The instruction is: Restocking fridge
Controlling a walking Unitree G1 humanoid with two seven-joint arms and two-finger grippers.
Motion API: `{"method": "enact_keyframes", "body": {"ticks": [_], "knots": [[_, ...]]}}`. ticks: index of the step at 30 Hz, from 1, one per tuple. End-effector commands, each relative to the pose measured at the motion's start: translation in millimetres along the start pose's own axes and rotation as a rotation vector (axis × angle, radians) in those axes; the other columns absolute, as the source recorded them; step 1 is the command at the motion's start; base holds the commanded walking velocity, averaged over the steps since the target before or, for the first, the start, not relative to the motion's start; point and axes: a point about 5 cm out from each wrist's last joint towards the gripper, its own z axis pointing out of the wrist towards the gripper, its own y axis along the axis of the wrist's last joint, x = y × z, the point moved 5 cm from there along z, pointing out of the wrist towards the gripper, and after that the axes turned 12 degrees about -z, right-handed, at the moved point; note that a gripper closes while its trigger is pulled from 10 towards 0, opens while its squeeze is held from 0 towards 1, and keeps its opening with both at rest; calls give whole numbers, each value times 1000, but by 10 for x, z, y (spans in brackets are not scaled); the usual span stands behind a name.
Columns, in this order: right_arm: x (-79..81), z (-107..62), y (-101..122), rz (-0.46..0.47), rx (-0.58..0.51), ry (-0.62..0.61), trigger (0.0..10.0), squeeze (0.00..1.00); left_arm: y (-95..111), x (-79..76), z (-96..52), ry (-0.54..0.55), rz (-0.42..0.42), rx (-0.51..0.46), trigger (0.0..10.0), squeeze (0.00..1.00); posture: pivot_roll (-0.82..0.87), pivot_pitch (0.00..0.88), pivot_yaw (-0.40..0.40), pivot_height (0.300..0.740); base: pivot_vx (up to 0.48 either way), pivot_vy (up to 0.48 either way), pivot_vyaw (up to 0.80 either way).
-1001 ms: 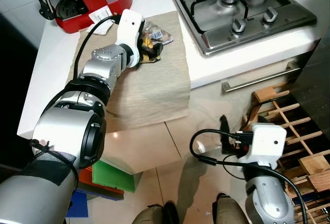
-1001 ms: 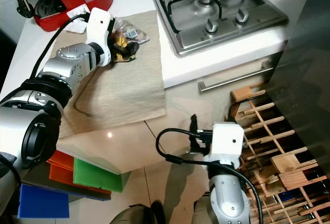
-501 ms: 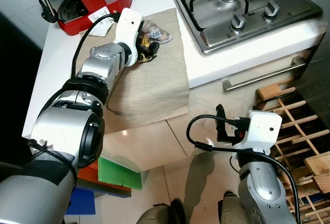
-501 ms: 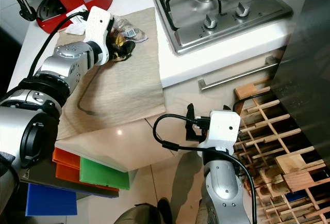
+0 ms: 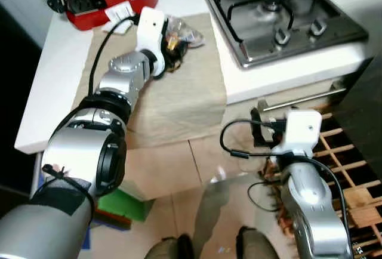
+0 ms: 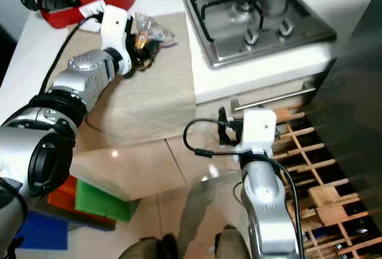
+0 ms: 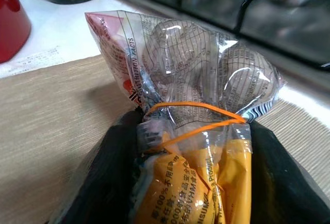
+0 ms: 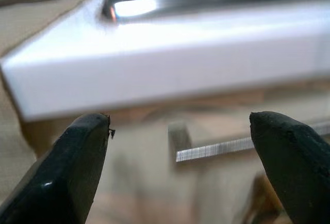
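Two silver robot arms, one stretched forward, one held low.

The left arm reaches far forward, its left gripper (image 7: pixel 193 182) with black fingers (image 7: pixel 111 177) closed around something clamped between them. The right arm is bent low by the body, its right gripper (image 8: pixel 180 167) pointing forward, fingers (image 8: pixel 69 167) spread wide apart.

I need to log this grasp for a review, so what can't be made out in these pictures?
- Bag of food: left wrist view, its lower part is cut off by the edge and covered by the left gripper fingers.
- Bag's finest print: too small to read.
- Drawer handle: right wrist view, blurred.
- Fridge: not identifiable.
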Motion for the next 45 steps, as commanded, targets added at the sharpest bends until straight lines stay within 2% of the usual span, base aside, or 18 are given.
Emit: {"method": "enact_keyframes", "body": {"ticks": [1,4,6,8,10,11,12,14,15,16,17,18,21,24,27,37,45], "knots": [[53,84,2,34,-14,22,10000,0,-32,107,-66,12,-60,-35,0,0,-158,0,91,740,0,0,0],[100,219,72,44,-48,35,10000,0,58,145,-159,-2,-24,-159,0,0,-119,0,68,740,0,0,0],[103,251,80,46,-52,38,10000,0,78,135,-174,-11,-14,-179,0,0,-112,0,64,740,0,0,0],[127,303,99,40,-62,52,10000,0,195,127,-253,-16,20,-259,0,0,-88,0,48,740,0,0,0],[164,341,110,36,-75,70,10000,0,422,112,-464,-20,67,-384,0,0,-52,0,30,740,0,0,0],[164,341,110,36,-75,70,10000,0,422,112,-464,-20,67,-384,0,0,-52,0,30,740,0,0,0],[177,367,117,29,-94,77,10000,0,575,68,-708,-13,103,-478,0,0,-42,0,29,740,0,0,0],[147,392,84,25,-97,60,10000,0,586,-4,-909,32,159,-530,0,0,-28,0,24,740,0,0,0],[122,406,65,30,-91,46,10000,0,559,-34,-979,65,175,-542,471,0,-20,0,22,740,0,0,0],[122,406,65,30,-91,46,10000,0,559,-34,-979,65,175,-542,471,0,-20,0,22,740,0,0,0],[103,418,50,33,-89,36,10000,0,539,-55,-1024,88,183,-550,8627,0,-17,0,21,740,0,0,0],[80,440,65,33,-100,26,10000,0,483,-107,-1051,108,163,-553,10000,0,-1,0,15,740,0,0,0],[21,482,122,23,-134,-11,10000,0,379,-200,-1046,121,105,-558,10000,0,2,0,13,740,0,0,0],[-119,464,352,7,-242,-97,10000,0,350,-208,-1026,140,93,-537,10000,0,-8,0,26,740,0,0,0],[-198,424,429,12,-276,-135,10000,0,285,-177,-1046,161,76,-505,10000,0,-22,0,44,740,0,0,0],[-157,376,334,14,-258,-135,10000,0,106,-190,-1016,198,62,-451,10000,0,-38,0,47,740,-111,0,0],[-69,386,301,-4,-249,-72,10000,0,-24,-258,-993,156,38,-412,10000,0,-37,0,27,740,-282,0,0]]}}
